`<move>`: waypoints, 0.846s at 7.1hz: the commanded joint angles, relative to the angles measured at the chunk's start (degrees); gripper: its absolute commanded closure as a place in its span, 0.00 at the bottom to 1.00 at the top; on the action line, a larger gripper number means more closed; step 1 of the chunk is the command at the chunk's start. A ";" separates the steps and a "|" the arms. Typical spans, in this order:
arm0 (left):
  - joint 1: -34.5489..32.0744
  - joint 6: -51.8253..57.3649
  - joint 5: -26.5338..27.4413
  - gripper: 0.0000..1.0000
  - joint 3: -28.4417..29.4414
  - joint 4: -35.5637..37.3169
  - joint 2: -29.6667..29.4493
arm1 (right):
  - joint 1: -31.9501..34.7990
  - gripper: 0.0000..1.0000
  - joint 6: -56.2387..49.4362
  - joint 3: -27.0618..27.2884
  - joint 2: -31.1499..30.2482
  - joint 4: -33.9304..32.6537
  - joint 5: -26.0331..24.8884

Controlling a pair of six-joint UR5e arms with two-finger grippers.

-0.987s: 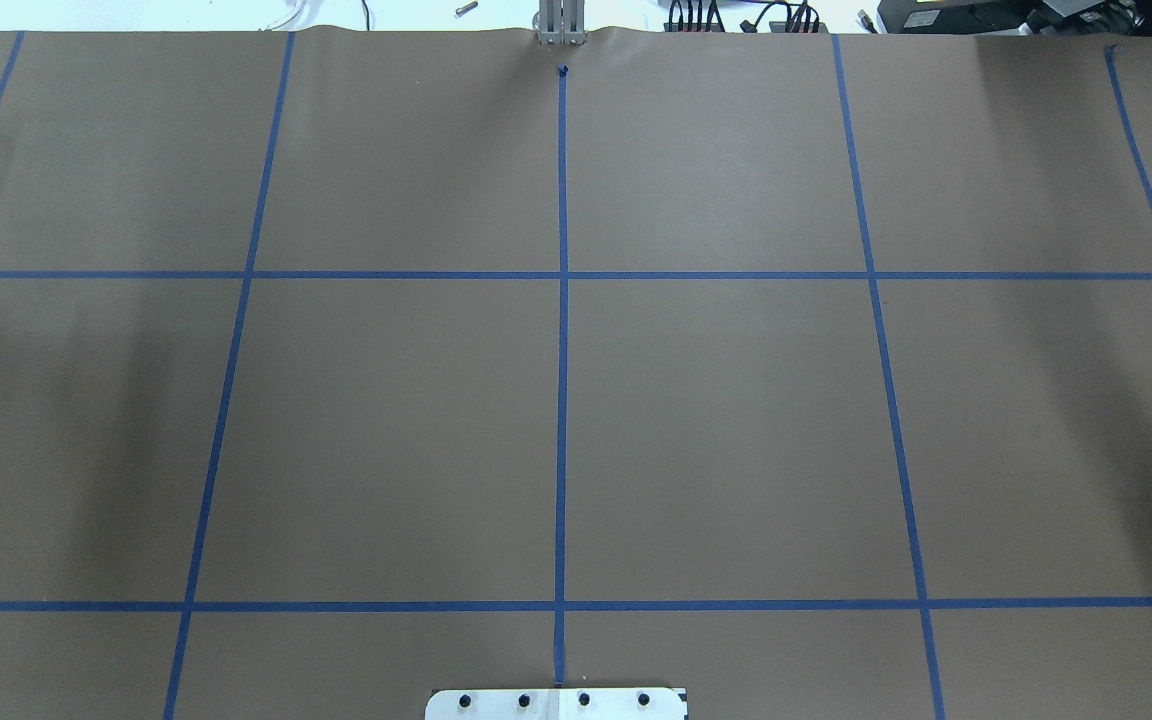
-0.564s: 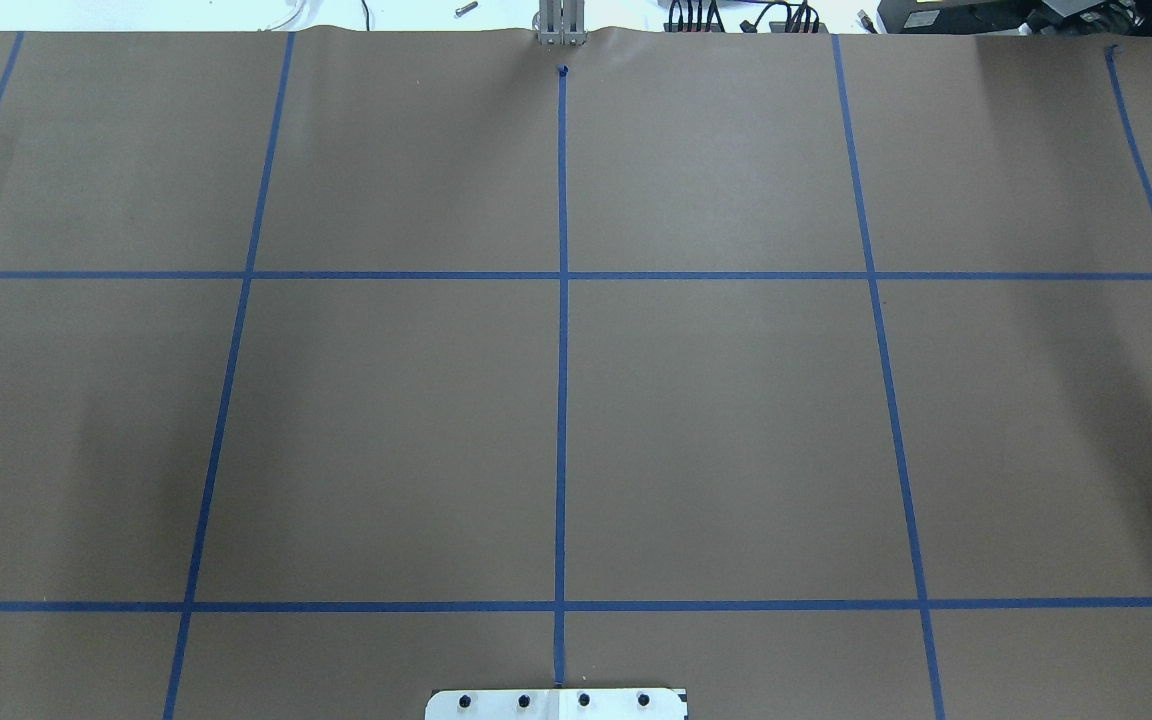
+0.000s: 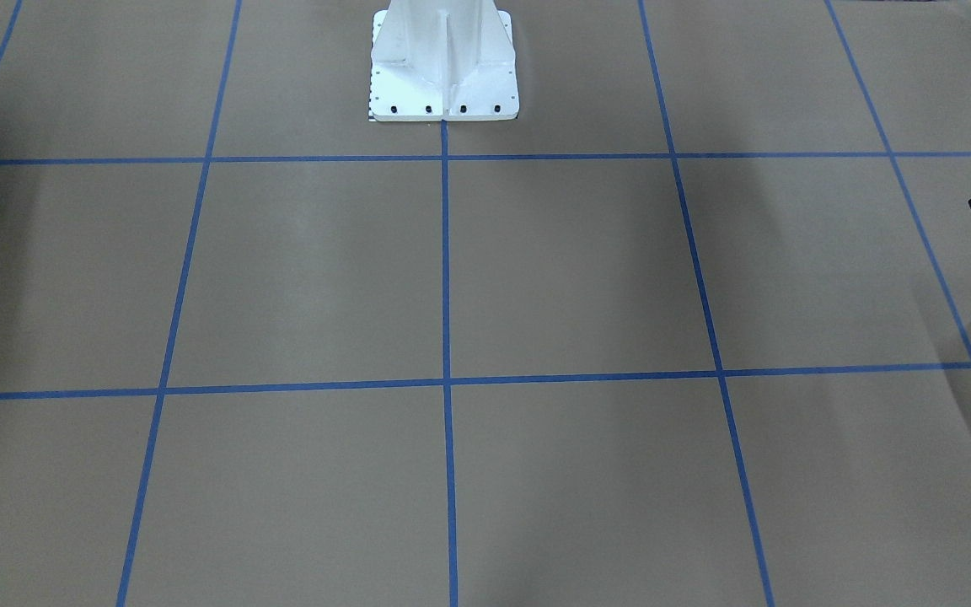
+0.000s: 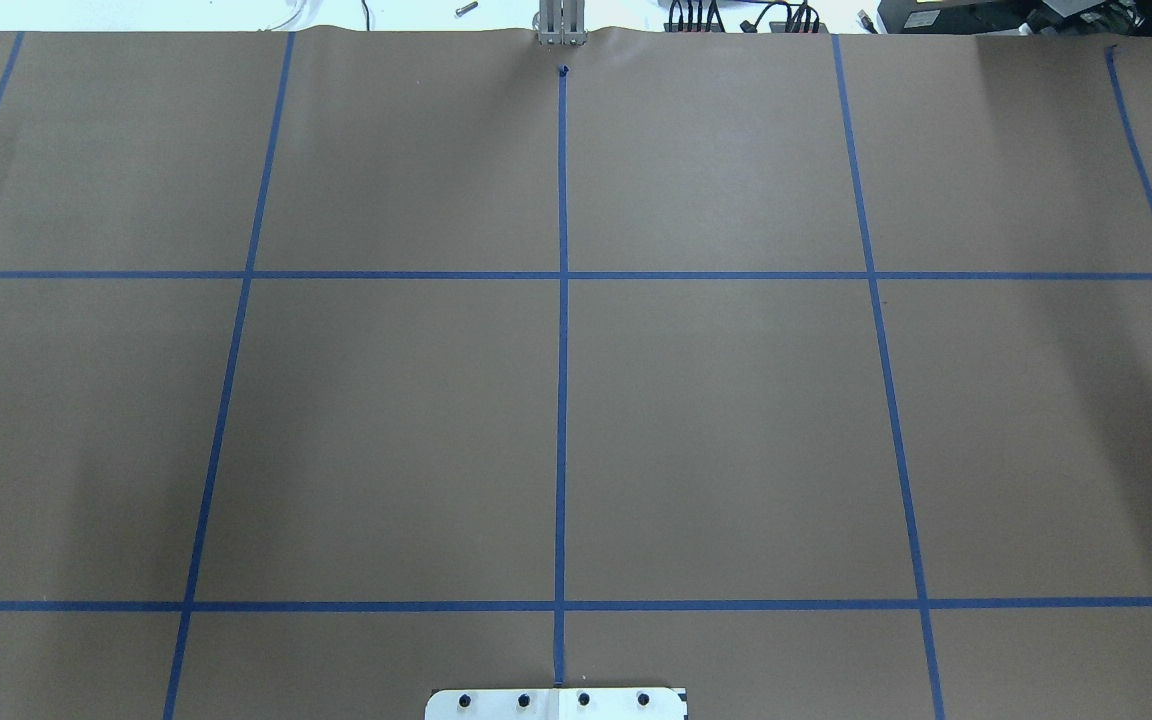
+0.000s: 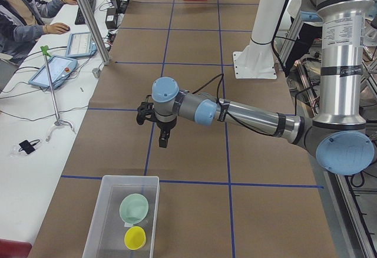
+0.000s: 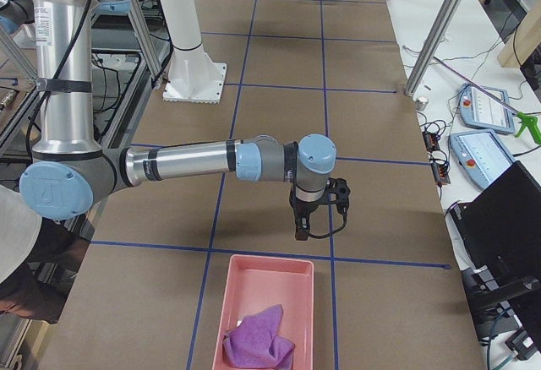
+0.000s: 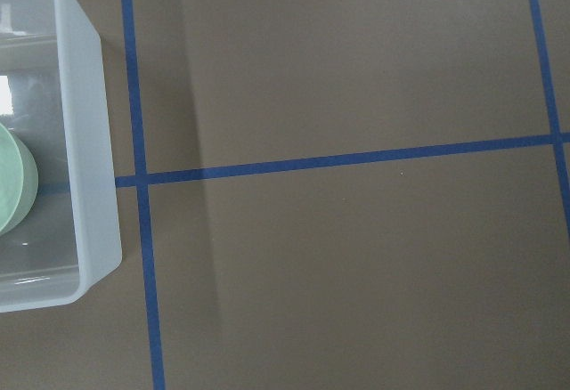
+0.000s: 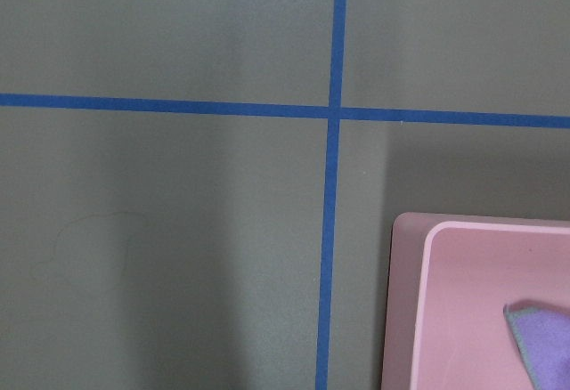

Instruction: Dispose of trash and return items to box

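My left gripper [image 5: 163,142] hangs above the table [image 4: 736,420], pointing down at the brown paper, and from the views I have I cannot tell whether its jaws are parted or closed. The box [image 5: 94,228] sits near it, toward the table's end on my left. It is not under the jaws: my left wrist view catches only one end of the box [image 7: 89,141] at the edge, with taped paper filling what remains. Inside the box lie a green bowl [image 5: 134,208] and, just beside it, a yellow cup [image 5: 135,238]; a slice of that bowl [image 7: 13,185] shows from the wrist. My right gripper [image 6: 301,233] hangs the same way at the other end of the table, above the paper and near the short end of the pink tray [image 6: 232,298], and again I cannot tell how its jaws stand. A purple cloth [image 6: 258,340] lies crumpled in the tray, toward its far end from the jaws. My right wrist view shows only a corner of the tray [image 8: 408,301] and a tip of the cloth [image 8: 543,337], low and to one side, so the tray too lies off to the side of the jaws, not beneath them. Blue tape [image 4: 562,350] marks the table into squares.
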 commanded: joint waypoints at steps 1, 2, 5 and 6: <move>-0.03 0.58 0.03 0.02 0.33 -0.07 0.81 | 0.05 0.00 -0.03 0.03 0.05 0.08 -0.06; -0.03 0.49 0.03 0.02 1.29 -0.07 0.55 | 0.05 0.00 -0.03 0.03 -0.04 0.08 0.02; -0.03 -0.12 0.47 0.02 2.70 -0.95 -0.15 | 0.05 0.00 -0.03 -0.06 -0.48 0.34 0.11; -0.03 -0.21 0.56 0.02 3.75 -0.95 -1.46 | 0.05 0.00 -0.03 0.03 -0.48 0.34 0.20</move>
